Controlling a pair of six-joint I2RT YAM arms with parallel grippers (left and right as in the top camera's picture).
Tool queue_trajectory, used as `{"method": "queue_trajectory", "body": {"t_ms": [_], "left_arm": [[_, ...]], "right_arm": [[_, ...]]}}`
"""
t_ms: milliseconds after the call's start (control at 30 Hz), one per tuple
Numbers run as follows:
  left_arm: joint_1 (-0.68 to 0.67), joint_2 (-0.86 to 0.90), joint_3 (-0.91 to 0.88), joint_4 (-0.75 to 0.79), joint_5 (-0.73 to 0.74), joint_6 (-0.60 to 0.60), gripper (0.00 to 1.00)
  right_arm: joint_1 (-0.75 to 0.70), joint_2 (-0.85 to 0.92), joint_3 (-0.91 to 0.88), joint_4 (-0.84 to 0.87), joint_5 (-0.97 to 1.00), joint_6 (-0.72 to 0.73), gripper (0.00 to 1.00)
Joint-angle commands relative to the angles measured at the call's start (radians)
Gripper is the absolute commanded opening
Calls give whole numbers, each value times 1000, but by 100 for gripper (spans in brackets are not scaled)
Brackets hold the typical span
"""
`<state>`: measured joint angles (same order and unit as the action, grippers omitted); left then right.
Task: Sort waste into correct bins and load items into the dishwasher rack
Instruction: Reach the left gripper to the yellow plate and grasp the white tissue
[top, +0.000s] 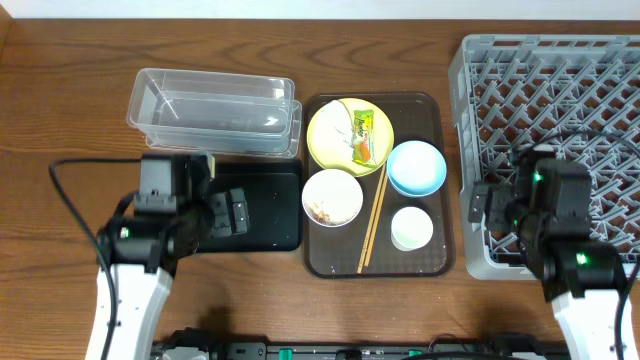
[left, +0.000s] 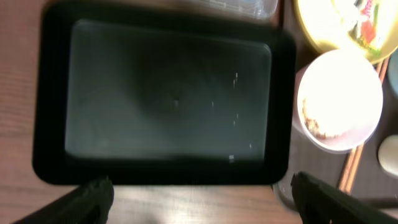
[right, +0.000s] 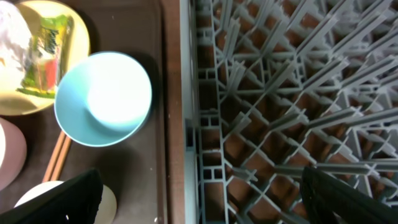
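Note:
On the brown serving tray (top: 440, 180) stand a pale yellow plate (top: 330, 145) bearing the crumpled wrapper (top: 365, 135), a white bowl (top: 335, 190) with food scraps (left: 317, 124), a light blue bowl (top: 416, 167), a white cup (top: 411, 228) and chopsticks (top: 373, 220). My left gripper (top: 225, 215) is open and empty over the near edge of the black tray (left: 168, 99). The clear tub (top: 215, 110) lies behind it. My right gripper (top: 495, 210) is open and empty over the left wall of the grey rack (right: 286, 93), beside the blue bowl (right: 102, 99).
The rack (top: 560, 100) fills the right side of the wooden table and holds nothing I can see. The serving tray sits close to its left wall. A black cable (top: 75, 200) loops in the air left of my left arm.

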<state>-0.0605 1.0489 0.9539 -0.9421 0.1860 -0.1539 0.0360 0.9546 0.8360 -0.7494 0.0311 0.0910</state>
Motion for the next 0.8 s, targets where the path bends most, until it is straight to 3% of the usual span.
{"method": "queue_trajectory", "body": {"t_ms": [0, 167, 367, 767], "left_arm": [[4, 53, 62, -33, 51, -1, 93], [3, 64, 63, 34, 129, -1, 89], [-29, 97, 116, 130, 114, -2, 88], [-245, 437, 459, 235, -17, 30, 86]], "right_arm": [[8, 50, 58, -8, -68, -6, 99], [8, 54, 59, 7, -89, -6, 99], [8, 55, 59, 13, -88, -6, 99], [8, 55, 59, 17, -89, -6, 99]]}}
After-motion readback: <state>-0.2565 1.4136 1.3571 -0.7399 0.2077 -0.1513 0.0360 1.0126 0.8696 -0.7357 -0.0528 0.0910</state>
